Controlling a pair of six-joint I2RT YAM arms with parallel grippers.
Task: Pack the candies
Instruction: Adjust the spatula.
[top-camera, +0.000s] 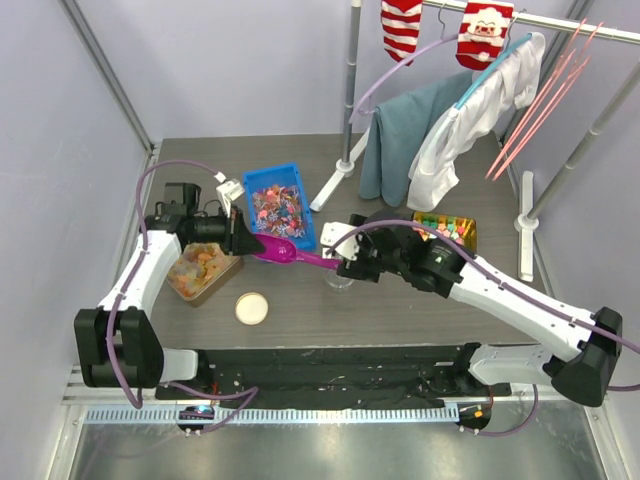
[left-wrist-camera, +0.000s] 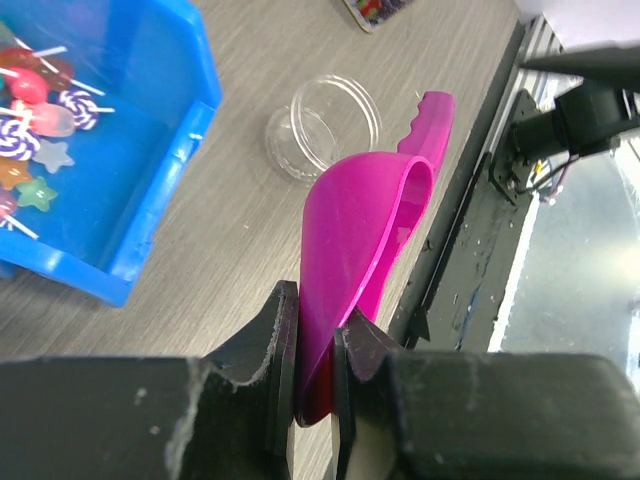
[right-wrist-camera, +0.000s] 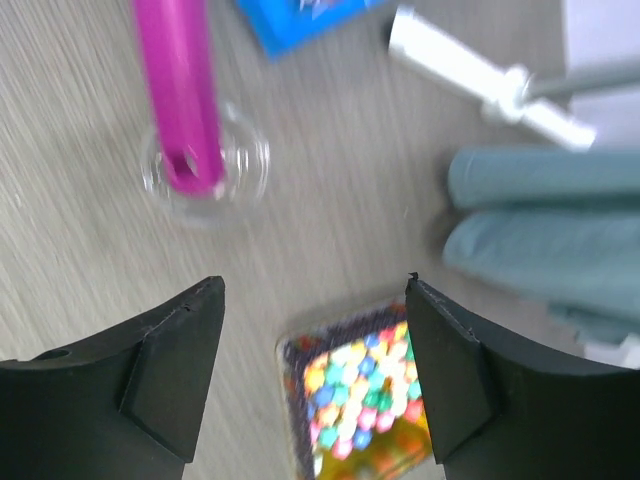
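Note:
The candies (top-camera: 276, 204) are small red, pink and mixed sweets in a blue bin (top-camera: 303, 228) at the back middle; some also show in the left wrist view (left-wrist-camera: 40, 110). My left gripper (left-wrist-camera: 315, 312) is shut on the wide end of a magenta scoop (left-wrist-camera: 370, 220), just in front of the bin (left-wrist-camera: 150, 150). The scoop (top-camera: 292, 254) looks empty, and its handle reaches over a clear round cup (top-camera: 340, 277). My right gripper (right-wrist-camera: 313, 283) is open and empty, close to the cup (right-wrist-camera: 205, 170) and the scoop handle (right-wrist-camera: 180, 90).
A clear tub of orange-yellow gummies (top-camera: 200, 272) stands at the left, with a cream round lid (top-camera: 252, 308) in front. A tray of pastel cube sweets (top-camera: 445, 228) sits on the right (right-wrist-camera: 365, 400). A clothes rack with a teal cloth (top-camera: 405, 140) stands behind.

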